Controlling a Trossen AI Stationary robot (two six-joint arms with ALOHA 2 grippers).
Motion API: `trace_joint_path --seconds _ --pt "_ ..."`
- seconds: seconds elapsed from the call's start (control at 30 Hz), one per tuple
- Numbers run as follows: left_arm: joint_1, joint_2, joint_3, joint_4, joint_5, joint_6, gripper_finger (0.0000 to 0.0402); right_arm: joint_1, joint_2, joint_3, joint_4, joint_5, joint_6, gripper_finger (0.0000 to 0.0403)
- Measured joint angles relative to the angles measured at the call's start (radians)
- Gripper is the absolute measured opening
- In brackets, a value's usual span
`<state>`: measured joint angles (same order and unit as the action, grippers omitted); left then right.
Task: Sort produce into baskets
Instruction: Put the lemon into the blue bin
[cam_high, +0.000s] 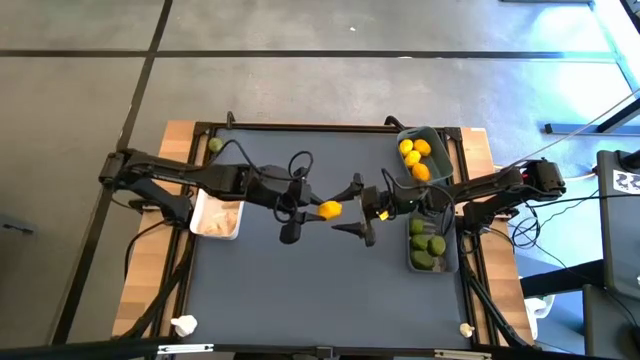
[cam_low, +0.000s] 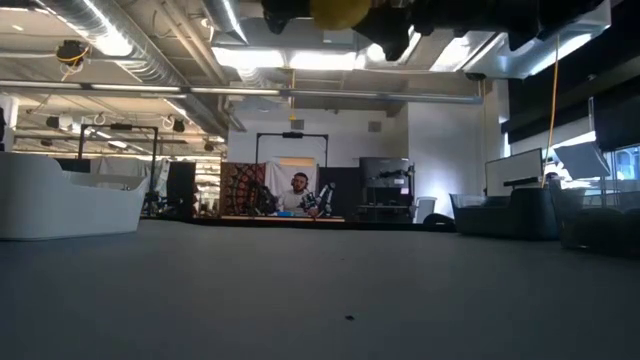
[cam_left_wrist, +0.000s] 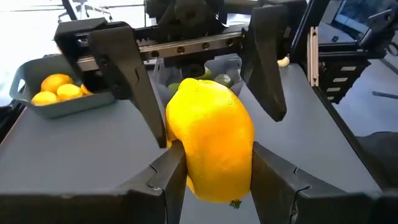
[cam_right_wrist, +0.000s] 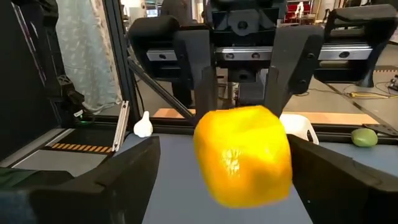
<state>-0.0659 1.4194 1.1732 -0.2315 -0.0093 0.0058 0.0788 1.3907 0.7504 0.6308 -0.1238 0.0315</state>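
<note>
The smooth dark table (cam_high: 320, 290) sits in an open workshop with ceiling strip lights. Mid-table, the left gripper (cam_high: 312, 209) clamps a glossy yellow lemon (cam_high: 329, 210) between its fingers. Just beside the lemon, the right gripper (cam_high: 352, 207) faces it, fingers spread wide, not touching.

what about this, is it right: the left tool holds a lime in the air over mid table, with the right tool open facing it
No: the left tool holds a yellow lemon, not a lime, as the left wrist view shows. It is in the air over mid table, the right tool open facing it.
</note>
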Motion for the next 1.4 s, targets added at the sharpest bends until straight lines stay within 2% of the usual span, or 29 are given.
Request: trace_joint_path --seconds 0.13,0.37,0.43,0.53,0.7,0.83,0.93,1.13,1.27,1.4 --pt "-0.006 0.019 0.000 0.039 0.000 0.021 0.0143 0.000 0.000 0.000 -0.003 -0.001 0.001 0.0299" --pt "-0.006 0.013 -0.001 0.039 0.001 0.014 0.0143 -0.002 0.000 0.002 -0.026 -0.008 -0.009 0.0161" --pt "-0.007 0.013 -0.002 0.040 -0.010 -0.004 0.0145 -0.002 0.000 0.002 -0.027 -0.008 -0.011 0.0135" --pt "-0.007 0.015 -0.002 0.038 -0.015 -0.001 0.0166 -0.002 0.000 0.001 -0.030 -0.008 -0.013 0.0133" --pt "-0.007 0.011 -0.002 0.020 -0.018 -0.027 0.0233 -0.002 0.000 0.001 -0.042 0.011 -0.016 0.0144" --pt "-0.003 -0.027 0.000 -0.072 -0.040 -0.031 0.0262 0.001 -0.012 0.017 -0.190 0.000 -0.036 0.0153" --pt "-0.004 -0.043 0.000 -0.168 -0.037 -0.065 0.0265 0.000 -0.038 0.066 -0.347 0.089 -0.052 0.0150" --pt "-0.004 -0.059 0.000 -0.321 -0.033 -0.120 0.0259 0.000 -0.068 0.191 -0.766 0.392 -0.055 0.0154" --pt "-0.006 -0.058 0.000 -0.382 -0.047 -0.123 0.0259 0.000 -0.076 0.250 -0.995 0.578 0.016 0.0156" --pt "-0.005 -0.058 0.000 -0.393 -0.056 -0.135 0.0260 -0.005 -0.075 0.278 -1.164 0.715 0.098 0.0157"
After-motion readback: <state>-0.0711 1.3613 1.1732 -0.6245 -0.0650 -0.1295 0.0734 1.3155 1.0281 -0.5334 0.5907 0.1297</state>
